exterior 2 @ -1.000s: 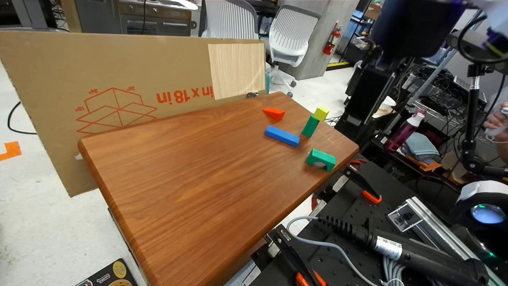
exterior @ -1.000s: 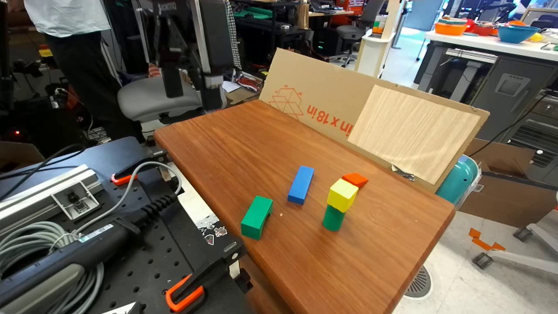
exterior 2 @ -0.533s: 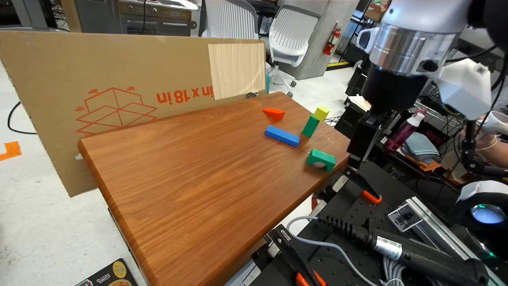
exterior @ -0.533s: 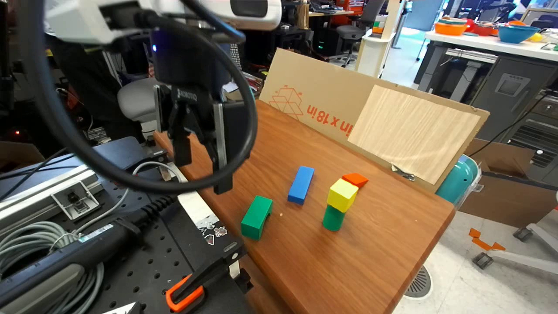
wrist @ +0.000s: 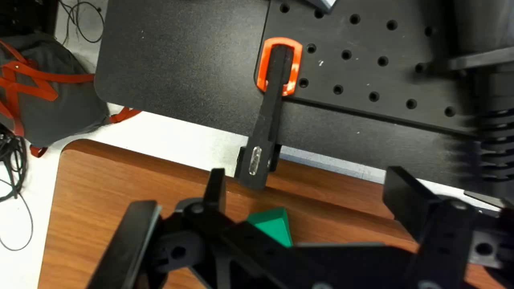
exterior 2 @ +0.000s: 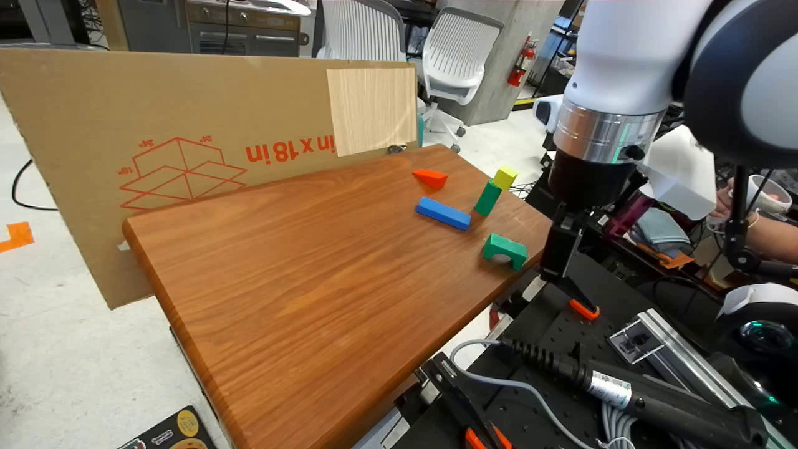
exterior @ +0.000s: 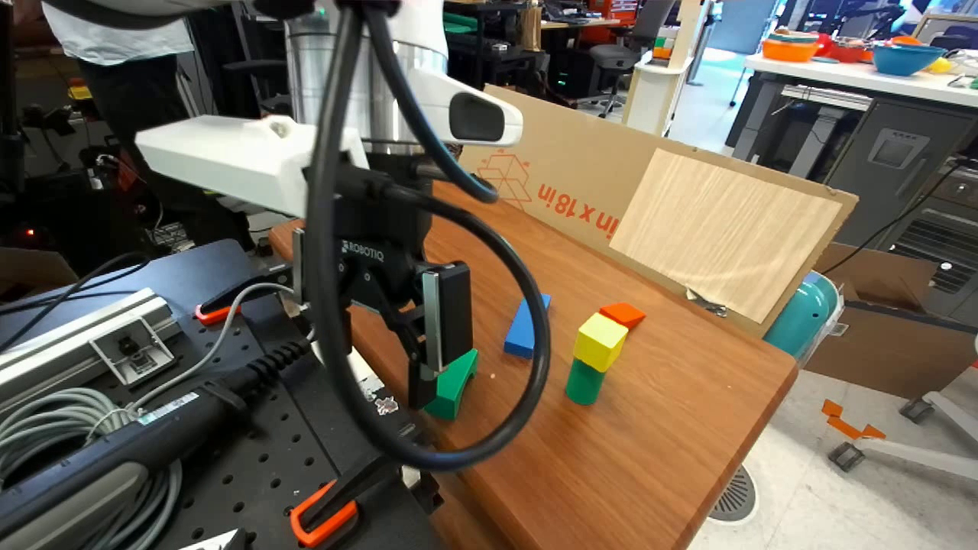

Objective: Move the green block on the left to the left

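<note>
The green block [exterior: 458, 386] is arch-shaped and stands alone on the brown table near its edge. It shows whole in an exterior view [exterior 2: 505, 249]. In the wrist view the green block [wrist: 275, 226] is partly hidden behind the gripper's linkage. My gripper [wrist: 308, 188] is open, its fingers wide apart with nothing between the tips. In an exterior view the gripper [exterior: 382, 363] hangs beside the block, and one finger covers part of it. In an exterior view the gripper [exterior 2: 553, 268] is apart from the block, over the table's edge.
A blue oblong block [exterior 2: 443, 213], a red block [exterior 2: 431, 178] and a darker green block [exterior 2: 488, 198] with a yellow block [exterior 2: 504, 178] on top stand nearby. A black clamp [wrist: 261, 152] grips the table's edge. Cardboard [exterior 2: 187, 100] stands behind the table [exterior 2: 299, 280].
My arm has come down and towards the green block, from high above the table's end to beside the block. The gripper stays open. The blocks have not moved.
</note>
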